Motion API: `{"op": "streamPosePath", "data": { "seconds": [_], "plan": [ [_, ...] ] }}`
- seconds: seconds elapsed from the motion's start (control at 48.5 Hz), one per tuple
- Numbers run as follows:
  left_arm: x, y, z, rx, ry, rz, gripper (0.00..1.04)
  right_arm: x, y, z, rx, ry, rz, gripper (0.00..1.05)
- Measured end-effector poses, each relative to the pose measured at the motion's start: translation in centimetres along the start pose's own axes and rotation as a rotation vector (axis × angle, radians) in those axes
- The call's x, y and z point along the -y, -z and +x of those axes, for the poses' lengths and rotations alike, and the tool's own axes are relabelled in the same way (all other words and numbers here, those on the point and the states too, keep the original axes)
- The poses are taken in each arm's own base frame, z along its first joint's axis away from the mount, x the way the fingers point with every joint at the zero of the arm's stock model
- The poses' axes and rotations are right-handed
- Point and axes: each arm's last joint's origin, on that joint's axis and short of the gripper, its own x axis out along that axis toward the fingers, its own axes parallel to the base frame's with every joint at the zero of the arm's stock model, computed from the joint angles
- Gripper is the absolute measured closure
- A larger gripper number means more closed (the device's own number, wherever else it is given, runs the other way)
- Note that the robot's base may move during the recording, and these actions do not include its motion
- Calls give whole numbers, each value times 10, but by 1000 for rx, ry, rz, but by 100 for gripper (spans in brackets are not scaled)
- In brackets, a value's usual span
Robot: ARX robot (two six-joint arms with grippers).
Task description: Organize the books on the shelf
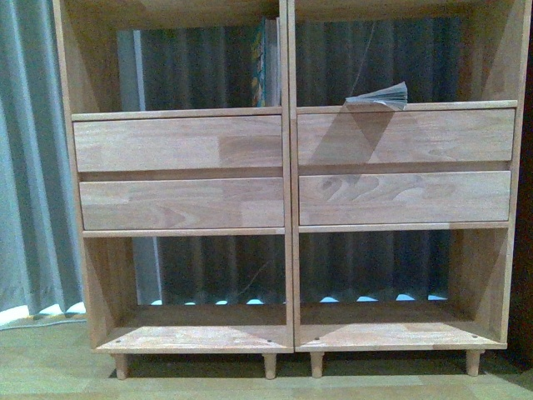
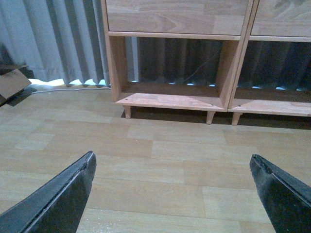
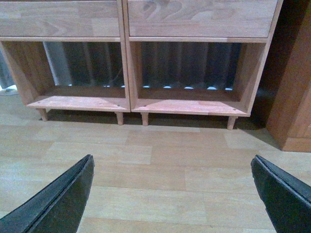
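Shelf (image 1: 287,167), upper left compartment: open, except for an upright book (image 1: 268,62) against the central divider. Upper right compartment: flat book (image 1: 379,97) at the front edge, with room on either side and above. Both lower compartments: open right through. Middle band: four drawer fronts (image 1: 179,143), shut, no passage. Floor (image 2: 160,160) before the shelf: bare. Right of the shelf: dark wooden furniture (image 3: 296,97) close by. Left of the shelf: cardboard box (image 2: 12,82), well apart.

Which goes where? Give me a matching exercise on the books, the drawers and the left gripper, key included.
1. upright teal-covered paperback
2. flat paperback with fanned pages
3. pale wooden drawer fronts
4. black left gripper

A. open, over the wooden floor
B. upper right compartment
C. upper left compartment, against the divider
D. shut, between upper and lower compartments

Pairs: 1-C, 2-B, 3-D, 4-A.
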Motion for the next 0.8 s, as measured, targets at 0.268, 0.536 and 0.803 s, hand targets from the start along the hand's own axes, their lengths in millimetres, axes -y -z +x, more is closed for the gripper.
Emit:
{"op": "streamPosePath", "data": {
  "seconds": [0.268, 0.536, 0.803],
  "plan": [
    [0, 0, 0, 0, 0, 0, 7, 0, 0, 0, 0, 0, 0, 7],
    [0, 0, 0, 0, 0, 0, 7, 0, 0, 0, 0, 0, 0, 7],
    [0, 0, 0, 0, 0, 0, 7, 0, 0, 0, 0, 0, 0, 7]
  ]
}}
